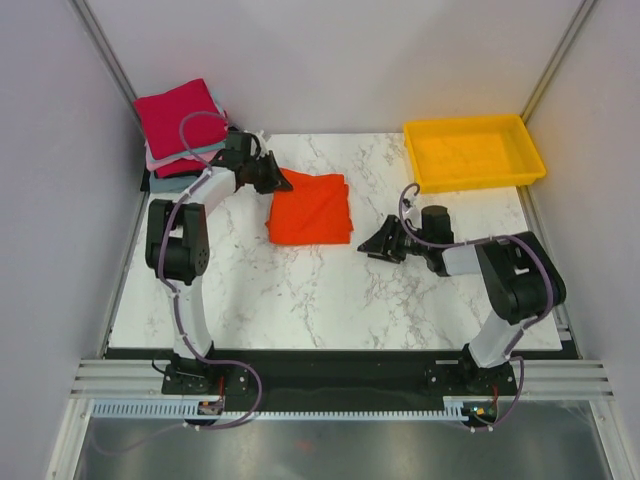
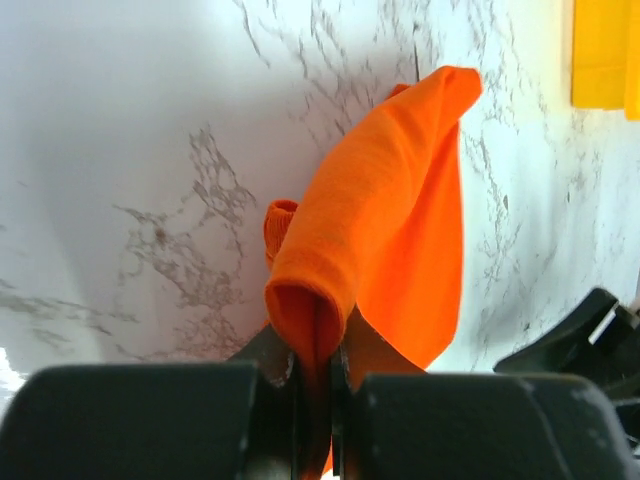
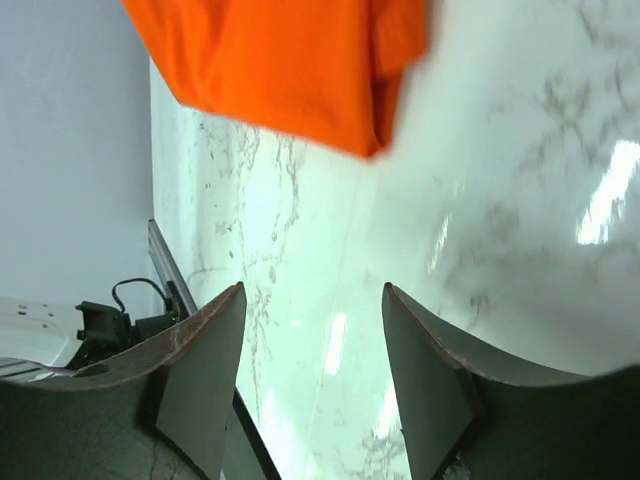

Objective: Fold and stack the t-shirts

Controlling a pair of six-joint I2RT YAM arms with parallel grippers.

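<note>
Already a folded stack [image 1: 180, 120], crimson on top, sat far-left of the orange-red tee [image 1: 312, 208]. That tee lay folded on the counter [image 1: 300, 300], its edge clenched in the left tool [image 2: 318, 352]. Just right of it, the right tool [image 1: 380, 243] gaped empty. Only stacking it was left.

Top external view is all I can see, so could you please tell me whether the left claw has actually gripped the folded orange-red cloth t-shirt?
Observer: Yes. In the left wrist view, the left claw is shut on a pinched fold of the orange-red cloth t-shirt.
Operator: Thank you. Is the right claw holding any cloth?
Observer: No. The right wrist view shows it open, with only the white marble table between its fingers; the shirt's edge lies beyond them.
</note>
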